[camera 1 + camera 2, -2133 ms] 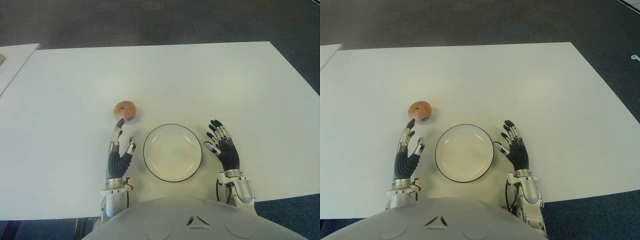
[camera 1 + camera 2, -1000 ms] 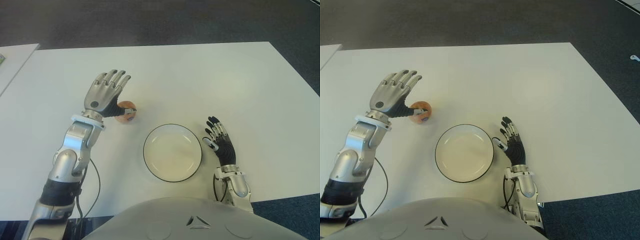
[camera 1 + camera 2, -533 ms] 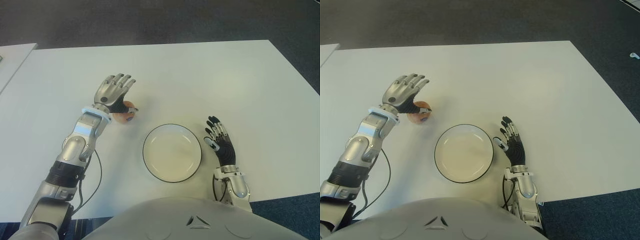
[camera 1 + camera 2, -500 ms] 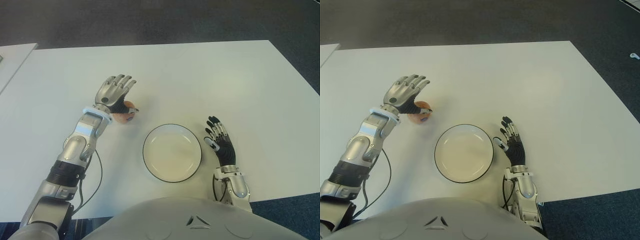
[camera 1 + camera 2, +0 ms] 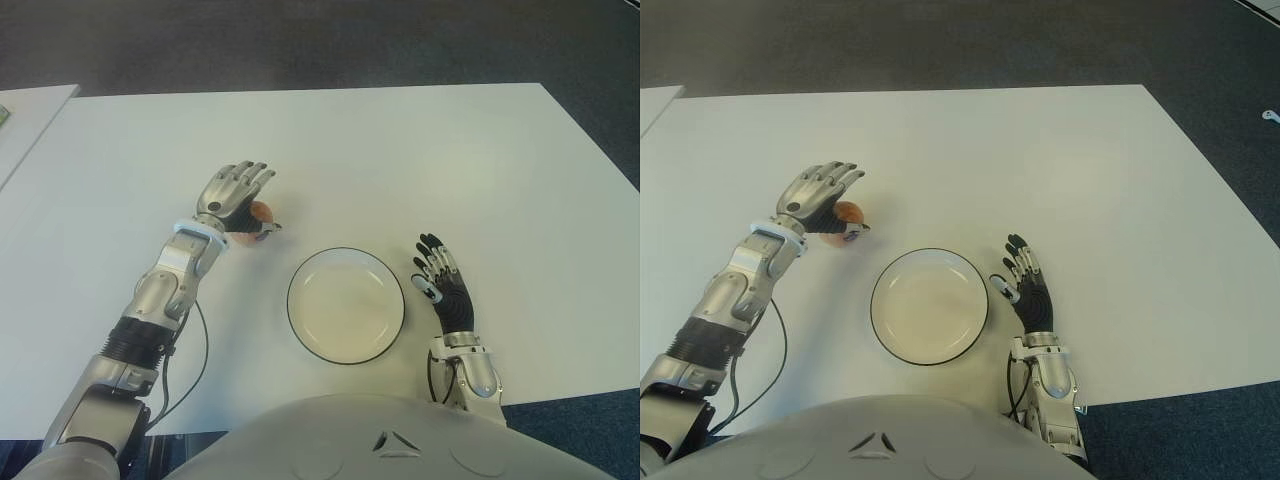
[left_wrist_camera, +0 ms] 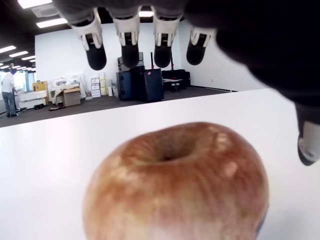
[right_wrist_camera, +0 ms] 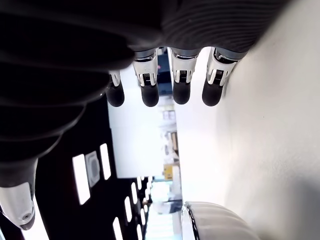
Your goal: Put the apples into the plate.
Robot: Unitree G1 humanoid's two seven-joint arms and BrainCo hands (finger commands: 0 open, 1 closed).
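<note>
Progress: early; plate [image 5: 300, 325] holds nothing, and the one apple [image 6: 175, 180] in view sits on the table [image 5: 420, 160], up and to the left of the plate, apart from it.
Left hand: left hand [image 5: 232, 192] is over the apple, palm down, fingers [image 6: 130, 50] spread wide past its far side, thumb off to one side; nothing gripped, no contact that I can confirm.
Right hand: right hand [image 5: 1032, 295] shows just right of the plate, fingers extended and relaxed, holding nothing.
Remaining: judged from this, close on the apple, lift, carry to the plate, release.
Apple: round, reddish-brown with pale speckles, shallow stem dimple facing up, smooth skin.
Plate: round, white, glossy, thin dark rim, shallow.
Table: flat, matte white.
Hands: metal backs, dark rubbery palms and fingertips.
</note>
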